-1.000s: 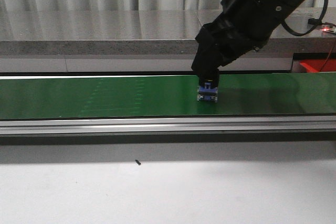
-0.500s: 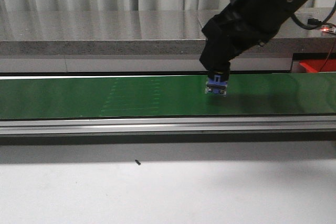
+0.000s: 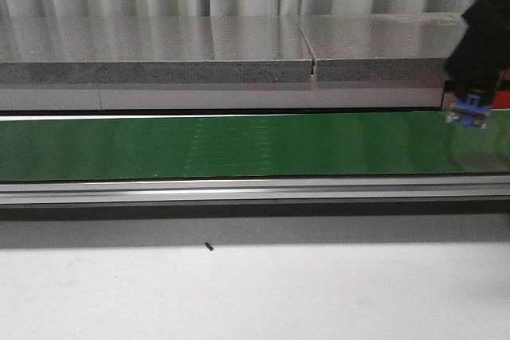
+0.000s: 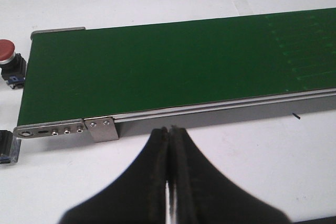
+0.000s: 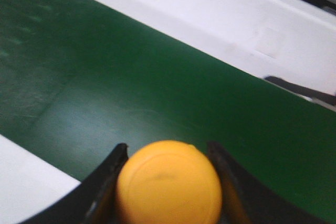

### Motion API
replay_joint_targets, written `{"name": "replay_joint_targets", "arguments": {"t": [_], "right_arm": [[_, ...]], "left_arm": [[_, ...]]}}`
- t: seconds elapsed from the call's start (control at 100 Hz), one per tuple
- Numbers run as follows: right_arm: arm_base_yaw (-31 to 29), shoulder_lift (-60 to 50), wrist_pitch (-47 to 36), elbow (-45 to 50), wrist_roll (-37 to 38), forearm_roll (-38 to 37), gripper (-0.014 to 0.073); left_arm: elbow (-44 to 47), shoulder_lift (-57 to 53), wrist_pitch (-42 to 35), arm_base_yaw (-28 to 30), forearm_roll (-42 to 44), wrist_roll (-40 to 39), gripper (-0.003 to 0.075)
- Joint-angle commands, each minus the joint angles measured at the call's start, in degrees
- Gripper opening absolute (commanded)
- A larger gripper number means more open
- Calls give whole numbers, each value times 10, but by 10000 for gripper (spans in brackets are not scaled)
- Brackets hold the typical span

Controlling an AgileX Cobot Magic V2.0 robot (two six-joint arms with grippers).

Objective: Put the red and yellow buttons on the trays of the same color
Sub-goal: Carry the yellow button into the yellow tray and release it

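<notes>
I've swung the right gripper (image 5: 168, 182), clamped on the yellow button (image 5: 169, 182), rightward off mid-conveyor belt (image 3: 239, 145), probably tray-bound; left gripper (image 4: 169, 135) pinched together, empty.

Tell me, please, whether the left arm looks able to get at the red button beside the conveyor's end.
Probably yes: the red button sits uncovered beside the belt, but the left gripper is shut and must open first.

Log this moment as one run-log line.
right hand: shut on yellow button, over green belt, far right | left hand: shut, empty | red button: beside belt end | trays: not visible
</notes>
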Motion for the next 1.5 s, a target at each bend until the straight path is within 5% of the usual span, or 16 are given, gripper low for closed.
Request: {"name": "replay_joint_targets", "arguments": {"t": [0.0, 0.54, 0.9, 1.33, 1.49], "right_arm": [[-51, -38, -31, 1, -1, 12, 45], [-307, -50, -41, 54, -1, 13, 45], [-318, -40, -170, 140, -1, 27, 45], [-318, 20, -175, 158, -1, 73, 48], [-318, 20, -174, 158, -2, 73, 219]], "left_arm": [[-15, 2, -35, -4, -10, 0, -20], [-15, 2, -35, -4, -10, 0, -20], [-15, 2, -35, -4, -10, 0, -20], [-15, 2, -35, -4, -10, 0, -20], [-15, 2, -35, -4, -10, 0, -20]]}}
